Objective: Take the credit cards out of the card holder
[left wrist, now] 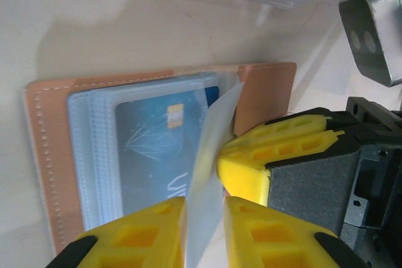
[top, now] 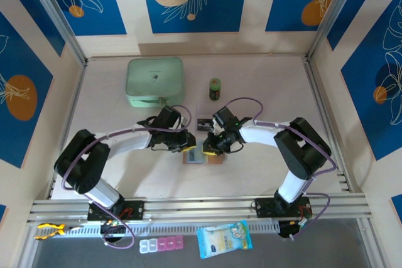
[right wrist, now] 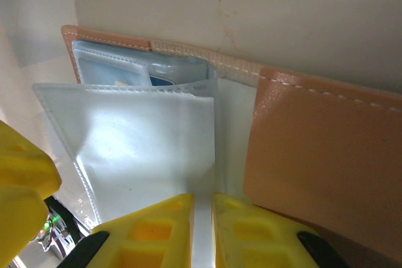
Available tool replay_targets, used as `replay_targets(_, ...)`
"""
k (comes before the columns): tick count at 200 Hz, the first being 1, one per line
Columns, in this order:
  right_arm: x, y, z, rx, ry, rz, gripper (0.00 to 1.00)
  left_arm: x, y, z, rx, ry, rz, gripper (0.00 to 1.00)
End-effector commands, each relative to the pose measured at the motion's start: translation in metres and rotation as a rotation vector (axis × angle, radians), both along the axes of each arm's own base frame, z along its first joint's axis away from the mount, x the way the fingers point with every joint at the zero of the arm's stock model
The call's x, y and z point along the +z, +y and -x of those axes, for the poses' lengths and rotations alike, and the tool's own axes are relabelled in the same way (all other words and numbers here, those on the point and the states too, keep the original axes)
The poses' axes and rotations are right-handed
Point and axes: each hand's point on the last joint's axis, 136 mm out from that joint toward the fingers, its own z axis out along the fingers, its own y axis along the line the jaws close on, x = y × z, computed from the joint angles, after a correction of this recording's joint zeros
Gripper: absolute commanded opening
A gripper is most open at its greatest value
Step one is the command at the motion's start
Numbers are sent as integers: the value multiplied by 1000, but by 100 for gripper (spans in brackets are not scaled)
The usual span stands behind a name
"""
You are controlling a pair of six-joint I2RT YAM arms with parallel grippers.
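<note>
- Top view: the left gripper [top: 188, 148] and right gripper [top: 210, 150] meet tip to tip over the small salmon-pink folding card holder [top: 195, 157]. It lies open mid-table, about equally near both arms.
- Left wrist view: the left gripper's yellow fingers [left wrist: 141, 233] are nearly together, on either side of a clear plastic sleeve leaf [left wrist: 210, 142] that stands up from the holder. A dark blue credit card [left wrist: 157, 155] lies flat in a pocket just left of that leaf, with its long axis running roughly toward this gripper. The right gripper closes on the same leaf from the right.
- Right wrist view: the right gripper's jaws are narrow, with the leaf's edge between them. It is probably clamped, though the contact is hidden. The holder's pink flap lies to the right.
</note>
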Motion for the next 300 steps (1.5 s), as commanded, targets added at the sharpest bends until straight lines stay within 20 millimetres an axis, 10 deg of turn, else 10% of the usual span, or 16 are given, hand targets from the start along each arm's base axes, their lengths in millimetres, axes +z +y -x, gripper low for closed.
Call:
replay_targets(1,1,-3,4,2,6,-8,16,-4,-10,6,-24,29,35,22)
replay_targets(103,17,-10,0,-21,-37,-14,20,4,-23,9,-42,33,62,23)
replay_targets(300,80,-96,0,-209,-176,-39,23,4,-91,6,-177,33,58,44)
